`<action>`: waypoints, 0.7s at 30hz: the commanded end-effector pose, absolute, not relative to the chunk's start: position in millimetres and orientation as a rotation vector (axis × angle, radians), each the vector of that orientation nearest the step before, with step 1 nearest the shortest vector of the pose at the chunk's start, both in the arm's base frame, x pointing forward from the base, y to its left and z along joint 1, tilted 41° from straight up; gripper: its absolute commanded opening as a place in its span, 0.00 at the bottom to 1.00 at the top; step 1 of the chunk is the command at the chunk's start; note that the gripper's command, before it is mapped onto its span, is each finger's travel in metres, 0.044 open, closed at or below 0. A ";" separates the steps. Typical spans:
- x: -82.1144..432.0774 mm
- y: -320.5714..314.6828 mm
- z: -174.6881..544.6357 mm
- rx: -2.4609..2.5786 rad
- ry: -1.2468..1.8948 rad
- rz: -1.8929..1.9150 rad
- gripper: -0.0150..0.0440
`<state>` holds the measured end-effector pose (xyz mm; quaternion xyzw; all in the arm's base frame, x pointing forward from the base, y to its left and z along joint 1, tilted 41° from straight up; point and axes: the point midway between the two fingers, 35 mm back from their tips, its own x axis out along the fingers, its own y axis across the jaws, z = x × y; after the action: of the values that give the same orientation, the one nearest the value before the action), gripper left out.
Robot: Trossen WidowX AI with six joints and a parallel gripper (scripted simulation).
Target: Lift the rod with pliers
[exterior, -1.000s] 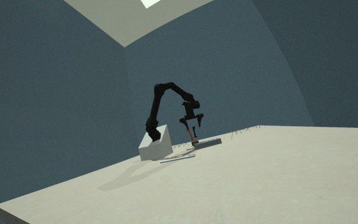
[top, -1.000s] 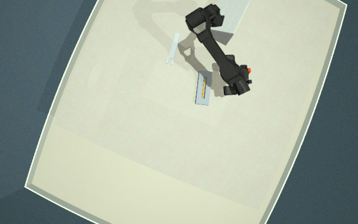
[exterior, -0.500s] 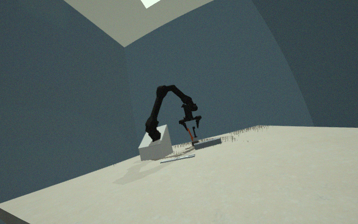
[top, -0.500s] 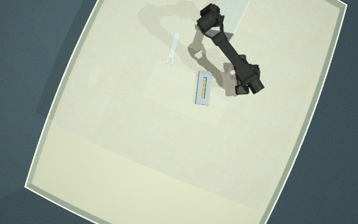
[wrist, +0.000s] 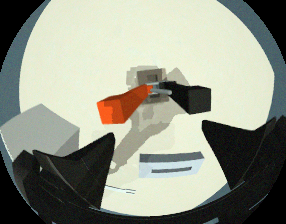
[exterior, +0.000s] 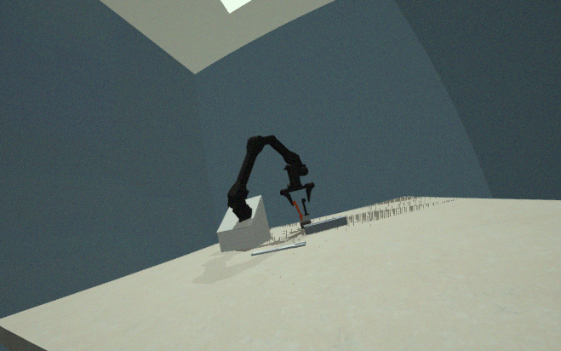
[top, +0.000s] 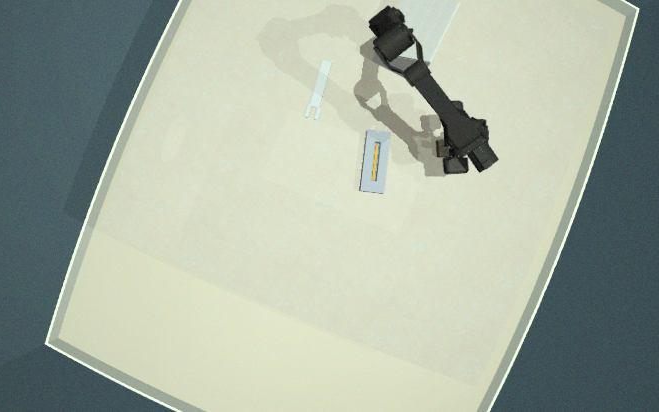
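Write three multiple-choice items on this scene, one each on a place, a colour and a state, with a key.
1. Where is the rod?
A) On the angled base block
B) In the slot of the pale block
C) Across the forked flat tool

2. What colours are the handles of the locking pliers?
A) One orange, one black
B) Both orange
C) One green, one black

3. How does the hand stand?
A) Shut on the rod
B) Shut on nothing
C) Open, holding nothing

Key:
1: B, the top view shows the yellow rod lying inside the slot.
2: A, the wrist view shows an orange handle and a black handle.
3: C, the exterior and wrist views show its fingers wide apart, with nothing gripped.
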<state>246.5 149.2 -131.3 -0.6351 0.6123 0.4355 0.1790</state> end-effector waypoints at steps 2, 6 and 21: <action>236.8 165.5 -144.1 -1.795 1.735 1.238 1.00; 233.3 173.4 -149.6 -1.795 1.734 1.239 1.00; 231.9 165.2 -160.0 -1.795 1.734 1.238 1.00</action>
<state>234.3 170.8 -154.0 -0.6364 0.6095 0.4374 0.1797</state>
